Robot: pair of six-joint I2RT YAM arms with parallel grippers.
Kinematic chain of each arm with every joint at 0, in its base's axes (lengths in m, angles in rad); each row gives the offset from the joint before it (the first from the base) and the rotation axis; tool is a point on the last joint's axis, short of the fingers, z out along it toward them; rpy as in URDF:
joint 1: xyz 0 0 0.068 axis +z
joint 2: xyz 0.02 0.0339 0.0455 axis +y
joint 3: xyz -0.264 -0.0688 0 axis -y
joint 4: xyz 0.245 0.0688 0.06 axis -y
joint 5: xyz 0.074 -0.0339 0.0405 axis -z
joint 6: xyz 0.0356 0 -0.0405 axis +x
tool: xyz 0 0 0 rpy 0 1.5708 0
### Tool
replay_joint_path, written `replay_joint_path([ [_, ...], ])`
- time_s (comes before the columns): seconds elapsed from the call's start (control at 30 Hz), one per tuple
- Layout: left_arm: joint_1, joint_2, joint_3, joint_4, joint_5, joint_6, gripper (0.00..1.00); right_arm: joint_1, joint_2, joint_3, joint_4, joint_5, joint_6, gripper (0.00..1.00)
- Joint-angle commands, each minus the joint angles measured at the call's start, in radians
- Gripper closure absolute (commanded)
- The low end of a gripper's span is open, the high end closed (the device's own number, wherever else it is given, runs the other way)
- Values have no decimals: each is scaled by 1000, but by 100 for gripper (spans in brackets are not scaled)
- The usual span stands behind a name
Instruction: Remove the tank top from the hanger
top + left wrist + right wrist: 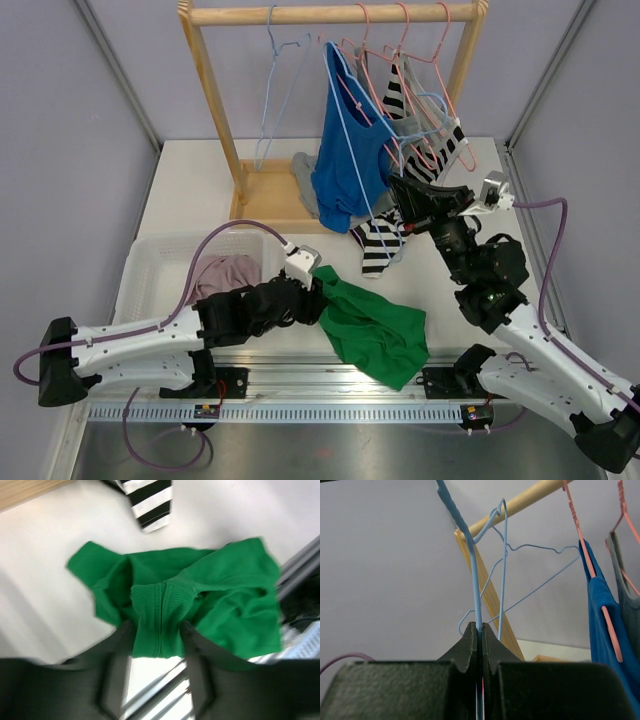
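A green tank top (pixel 375 325) lies crumpled on the table near the front rail. My left gripper (pixel 318 293) is at its left edge; in the left wrist view the gripper (pixel 157 630) is open around a raised fold of the green top (pixel 225 595). A blue tank top (pixel 345 150) hangs from a pink hanger on the wooden rack (pixel 330 14). My right gripper (pixel 402 192) is at a tilted light-blue wire hanger's lower end; in the right wrist view it (pixel 480 627) is shut on the blue hanger wire (pixel 475 580), with the blue top (pixel 602 625) to the right.
A striped top (pixel 380 245) droops from pink hangers (pixel 435 150) onto the table beside the right gripper. An empty blue hanger (pixel 270 90) hangs at the left. A grey garment (pixel 305 178) lies on the rack base. A white basket (pixel 150 260) holds a mauve garment (pixel 225 272).
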State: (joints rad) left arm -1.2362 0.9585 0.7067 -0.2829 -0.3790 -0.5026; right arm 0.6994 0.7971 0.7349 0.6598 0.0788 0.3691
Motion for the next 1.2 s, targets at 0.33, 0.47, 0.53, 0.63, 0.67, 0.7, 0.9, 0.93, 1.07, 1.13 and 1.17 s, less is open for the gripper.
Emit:
replay_joint_path([
  [0.33,-54,-147,221,-384,-190,-96,1,18,327,496,-548,305,-79,100],
  [0.47,-55,-222,275,-544,-236,-146,1,41,456,658,-584,390,-136,100],
  [0.53,-55,-243,281,-599,-227,-140,1,43,543,774,-627,418,-159,100],
  [0.63,-55,-283,269,-633,-215,-113,1,48,655,924,-689,444,-182,100],
  [0.67,-55,-291,255,-641,-219,-106,1,48,686,966,-703,447,-197,100],
  [0.7,-55,-312,249,-647,-233,-105,1,48,747,1007,-715,455,-202,100],
  [0.9,-55,-378,232,-625,-233,-74,1,48,1008,1383,-848,461,-239,100],
  [0.93,-55,-383,232,-630,-238,-76,1,48,1037,1421,-883,451,-237,100],
  [1.07,-55,-403,223,-628,-232,-80,1,60,1162,1575,-951,411,-203,100],
  [1.13,-55,-403,224,-630,-235,-79,1,93,1214,1633,-959,429,-219,100],
  [1.17,-55,-402,223,-630,-236,-79,1,104,1232,1653,-957,437,-237,100],
])
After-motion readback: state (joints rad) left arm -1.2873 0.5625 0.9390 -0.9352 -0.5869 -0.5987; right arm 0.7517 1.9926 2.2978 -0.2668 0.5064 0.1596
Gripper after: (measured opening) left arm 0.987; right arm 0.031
